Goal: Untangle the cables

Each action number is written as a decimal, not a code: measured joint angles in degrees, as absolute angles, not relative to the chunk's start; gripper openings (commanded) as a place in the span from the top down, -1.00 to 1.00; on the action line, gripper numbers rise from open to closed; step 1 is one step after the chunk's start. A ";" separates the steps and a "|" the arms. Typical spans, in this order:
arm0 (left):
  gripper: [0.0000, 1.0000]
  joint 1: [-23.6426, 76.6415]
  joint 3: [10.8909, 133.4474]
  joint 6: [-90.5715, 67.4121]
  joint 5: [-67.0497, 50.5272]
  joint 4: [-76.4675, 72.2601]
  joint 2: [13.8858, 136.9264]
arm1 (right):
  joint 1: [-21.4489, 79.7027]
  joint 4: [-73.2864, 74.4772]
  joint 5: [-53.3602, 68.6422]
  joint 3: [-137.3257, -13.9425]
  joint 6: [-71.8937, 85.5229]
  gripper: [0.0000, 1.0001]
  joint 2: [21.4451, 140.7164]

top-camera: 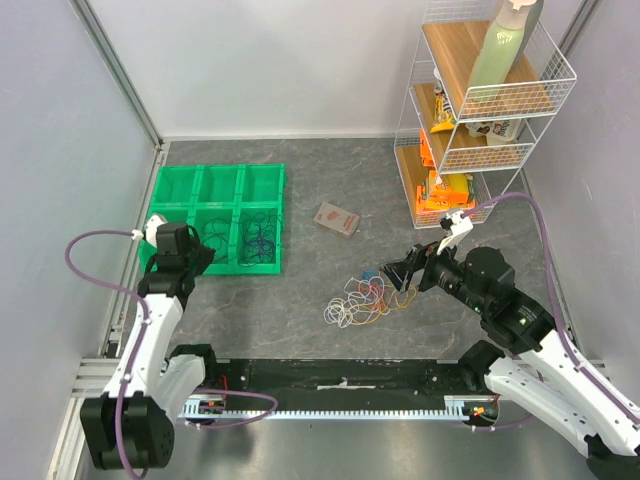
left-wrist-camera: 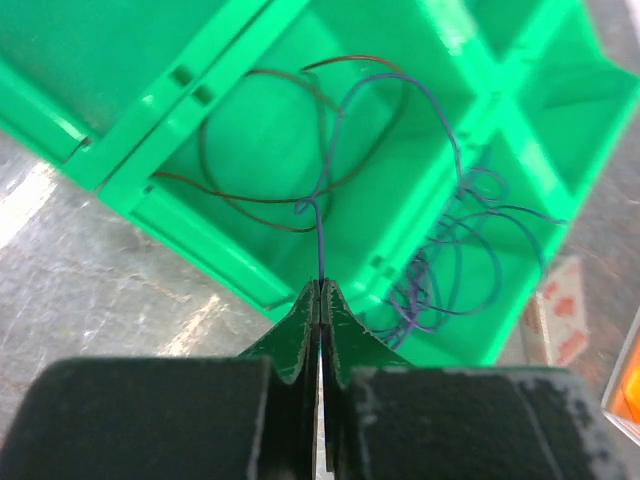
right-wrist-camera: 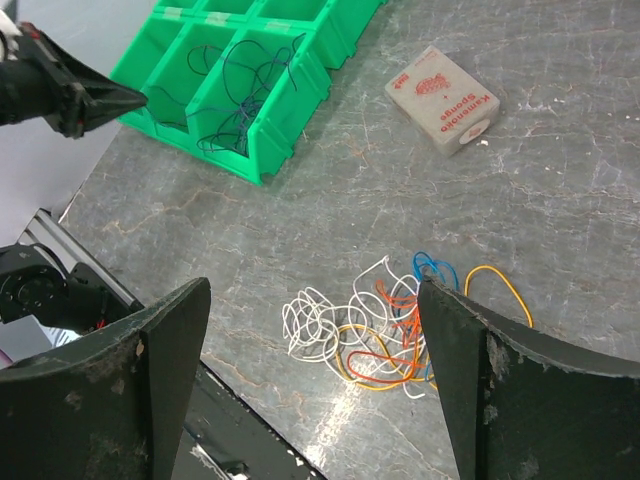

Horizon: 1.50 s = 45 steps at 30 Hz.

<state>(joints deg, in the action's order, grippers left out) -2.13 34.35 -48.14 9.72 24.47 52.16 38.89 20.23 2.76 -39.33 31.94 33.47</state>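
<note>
Grey, stone-patterned table [top-camera: 330,190], seen from above and from my wrists. In front of my right gripper [right-wrist-camera: 312,285], framed between its spread fingers, a loose heap of cables [right-wrist-camera: 380,335] in white, orange-red, yellow and blue lies flat on the surface. Farther ahead of that gripper and a little to its right rests a small cardboard box [right-wrist-camera: 443,99]. A green tray [left-wrist-camera: 180,215] of compartments sits just ahead of my left gripper [left-wrist-camera: 320,285]. A wire shelf rack [top-camera: 452,45] stands off to my right gripper's right side.
</note>
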 measured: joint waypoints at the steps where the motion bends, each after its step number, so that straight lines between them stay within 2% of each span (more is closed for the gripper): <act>1: 0.96 -2.13 34.37 -46.96 8.47 23.92 50.61 | 38.89 20.18 2.76 -39.22 31.97 -0.84 33.63; 6: 0.96 -2.13 35.75 -41.89 -0.54 21.26 48.21 | 38.89 20.05 2.87 -38.85 32.25 -0.83 34.28; 18: 0.96 1.56 41.82 -37.89 -16.86 18.63 56.01 | 38.89 19.68 3.01 -38.81 33.54 -0.83 34.28; 34: 0.94 2.00 48.58 -43.31 -15.00 18.26 83.07 | 38.89 19.09 3.14 -37.87 34.13 -0.82 33.34; 35: 0.86 1.98 48.71 -43.62 -15.00 17.91 84.07 | 38.89 19.09 3.11 -37.65 34.13 -0.83 33.34; 38: 0.30 1.98 48.34 -43.99 -15.11 17.32 84.49 | 38.89 19.09 3.01 -37.06 34.09 -0.83 33.34; 41: -0.44 1.98 46.72 -43.92 -15.22 15.44 81.34 | 38.89 19.07 2.94 -36.75 34.00 -0.82 33.71; 42: -0.61 1.98 46.00 -43.75 -15.27 15.00 79.20 | 38.89 19.05 2.94 -36.71 33.89 -0.82 33.95; 44: -0.81 1.98 44.82 -43.20 -15.55 14.24 74.15 | 38.89 18.96 2.94 -36.38 33.78 -0.82 34.57; 45: -0.84 1.98 44.51 -42.87 -15.84 13.98 71.50 | 38.89 18.94 2.92 -36.16 33.65 -0.83 34.85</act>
